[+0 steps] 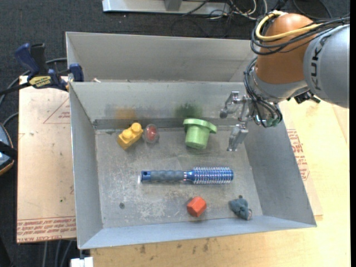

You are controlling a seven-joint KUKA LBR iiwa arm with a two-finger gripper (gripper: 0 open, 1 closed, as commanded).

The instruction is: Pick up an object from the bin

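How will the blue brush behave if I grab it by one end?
The blue brush looks rigid, so it should lift in one piece. Being long, it would probably tilt if gripped near an end. Its round-looking handle may roll if pushed sideways.

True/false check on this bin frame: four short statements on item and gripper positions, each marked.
1. The blue brush lies across the middle of the bin floor. True.
2. The green cup lies against the front wall. False: it is near the back, beside the gripper.
3. The yellow block sits beside a small red ball. True.
4. The gripper hangs over the red block. False: the red block lies at the front, apart from the gripper.
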